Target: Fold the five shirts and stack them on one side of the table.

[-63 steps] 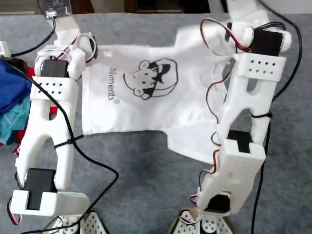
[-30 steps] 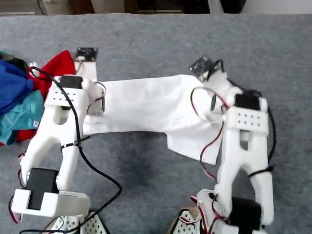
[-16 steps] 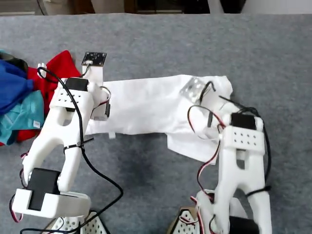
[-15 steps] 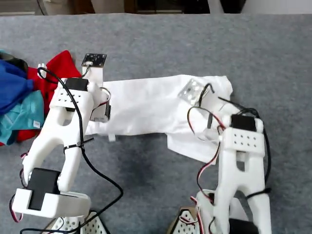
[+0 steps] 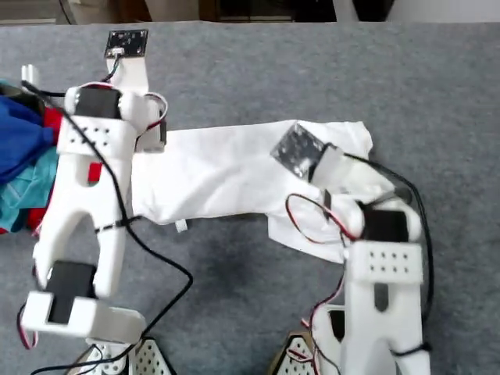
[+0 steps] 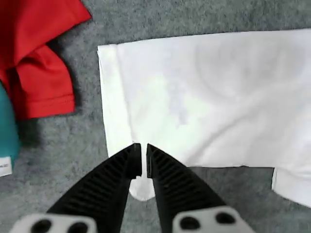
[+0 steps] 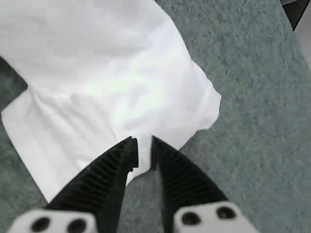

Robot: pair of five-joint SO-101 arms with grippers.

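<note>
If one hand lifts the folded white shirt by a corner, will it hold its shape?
Probably not: the white shirt lies in soft, wrinkled layers, so it would likely droop and unfold. It looks thin and light. The grey table looks felt-like, so pushing may bunch it.

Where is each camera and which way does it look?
High view: above the table, looking down on the white shirt, the coloured shirts and both arms.
Left wrist view: on the left arm, looking past the left gripper at the white shirt's edge and the red shirt.
Right wrist view: on the right arm, past the right gripper to the shirt's other end.
All three share the white shirt.
</note>
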